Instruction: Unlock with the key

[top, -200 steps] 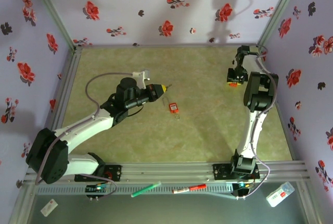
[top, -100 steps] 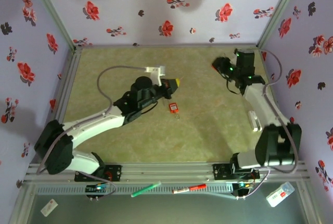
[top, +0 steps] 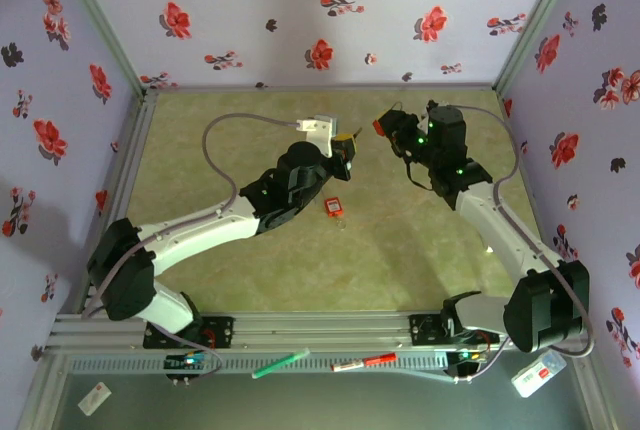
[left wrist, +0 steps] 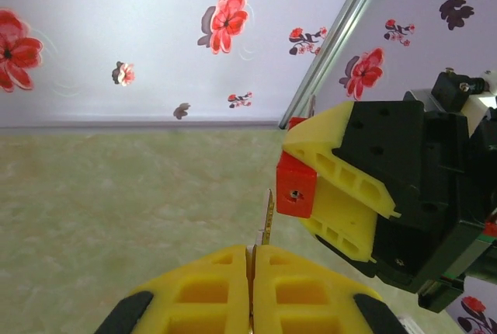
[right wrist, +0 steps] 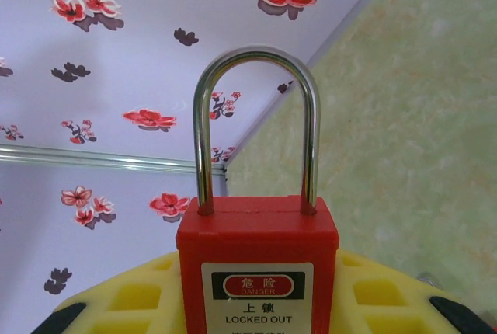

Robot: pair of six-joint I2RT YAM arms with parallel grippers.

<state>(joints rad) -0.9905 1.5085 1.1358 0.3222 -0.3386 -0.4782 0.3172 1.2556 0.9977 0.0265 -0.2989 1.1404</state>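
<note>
Over the far middle of the table, the key is pinched in the fully closed left gripper, its tip just beside the red padlock. Contact cannot be told. The padlock is clamped upright by the right gripper, whose yellow fingers are parted by the body's width. The shackle is closed.

Red oval: "危险 DANGER"
Below the oval: "上锁 LOCKED OUT"
Carrier: white label on red padlock, between the right gripper fingers, facing its wrist.

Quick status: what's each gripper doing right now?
Left gripper: closed, holding the key.
Right gripper: closed on the red padlock.
</note>
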